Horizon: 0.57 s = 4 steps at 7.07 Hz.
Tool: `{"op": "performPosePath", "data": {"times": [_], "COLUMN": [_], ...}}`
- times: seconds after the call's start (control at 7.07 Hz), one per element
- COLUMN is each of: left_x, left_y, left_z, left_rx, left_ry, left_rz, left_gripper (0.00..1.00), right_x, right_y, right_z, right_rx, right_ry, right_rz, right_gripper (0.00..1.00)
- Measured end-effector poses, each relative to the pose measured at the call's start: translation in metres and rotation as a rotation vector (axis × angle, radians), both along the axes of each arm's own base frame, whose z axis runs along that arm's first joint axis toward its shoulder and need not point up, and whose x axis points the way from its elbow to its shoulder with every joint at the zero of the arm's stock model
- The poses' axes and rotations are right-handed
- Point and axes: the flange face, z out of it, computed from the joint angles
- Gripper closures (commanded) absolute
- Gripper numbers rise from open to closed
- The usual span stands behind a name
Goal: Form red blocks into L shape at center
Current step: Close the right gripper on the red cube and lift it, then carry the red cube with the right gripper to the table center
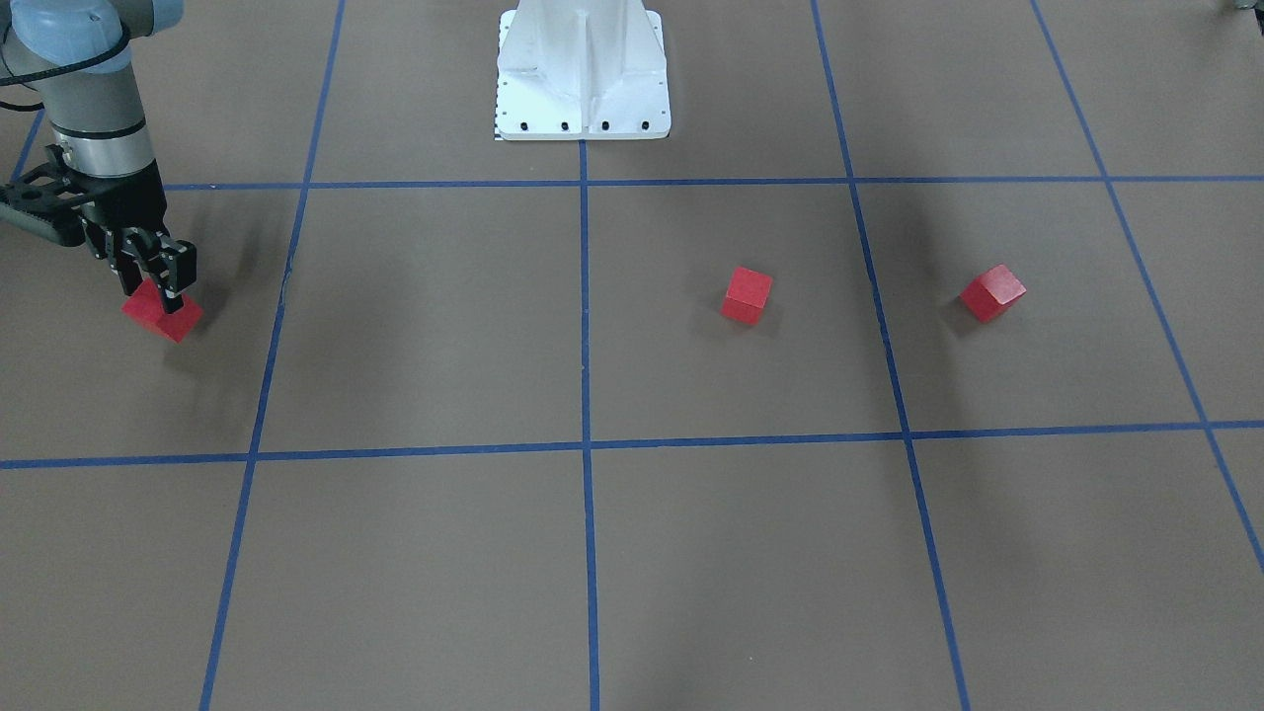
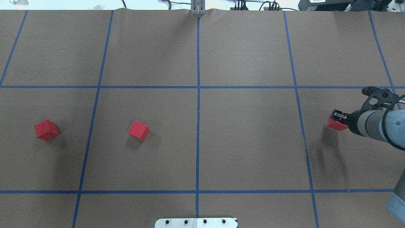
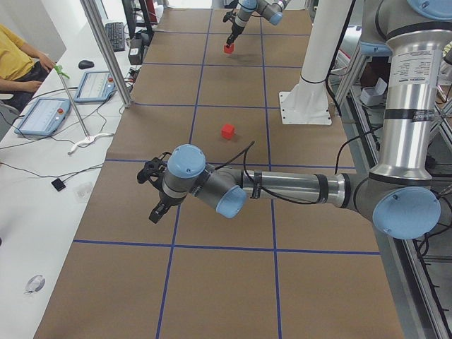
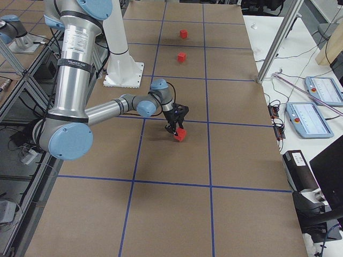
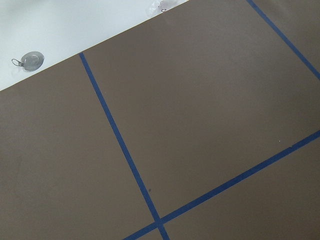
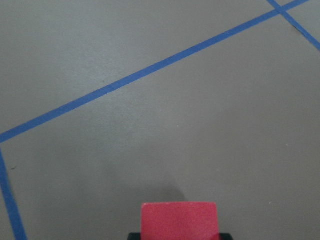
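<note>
Red block [image 1: 163,316] pinched between the black fingers [image 1: 178,272] of the right gripper [image 1: 153,294], and that grip is closed firmly on two opposite faces. The wrist camera looks straight down over the cube's top face, with brown paper and blue tape beyond it. The cube hangs just off the paper. It is out in the grid square on the robot's far right, well apart from the center line [image 2: 198,136], the blue tape strip running away from the white robot base [image 1: 583,74]. Across that strip, on the robot's left side, the middle red block [image 2: 138,130] sits alone in the square next to the line, turned at an angle to the grid. One square further out lies the outer red block [image 2: 46,129], also skewed. All three cubes are well apart from each other, strung roughly in a row across the table. Over to the left gripper [image 3: 157,210]: it hangs well above the paper at the end of its outstretched arm, showing only from the side, so I cannot tell whether its fingers are spread or closed. Its wrist camera catches bare paper and crossing tape, and a white strip with small objects past the paper's edge.
</note>
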Motion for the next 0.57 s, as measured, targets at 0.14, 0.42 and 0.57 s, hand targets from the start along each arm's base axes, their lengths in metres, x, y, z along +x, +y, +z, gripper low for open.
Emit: {"op": "performPosePath", "data": {"times": [0.14,0.42,0.57], "left_x": [0.0,0.0,0.0], "left_y": [0.0,0.001,0.001], "left_z": [0.001,0.002,0.002], "left_rx": [-0.002,-0.004,-0.005], "left_ry": [0.0,0.0,0.0], "left_rz": [0.0,0.0,0.0], "left_gripper": [0.0,0.0,0.0], "right_x": [-0.011,-0.068,-0.11], "right_y": [-0.006,-0.006,-0.008], "right_z": [-0.024,-0.083,-0.131], "right_rx": [0.1,0.277,0.317], "right_ry": [0.012,0.017,0.021], "right_rz": [-0.083,-0.195,-0.235], "right_gripper": [1.0,1.0,1.0]}}
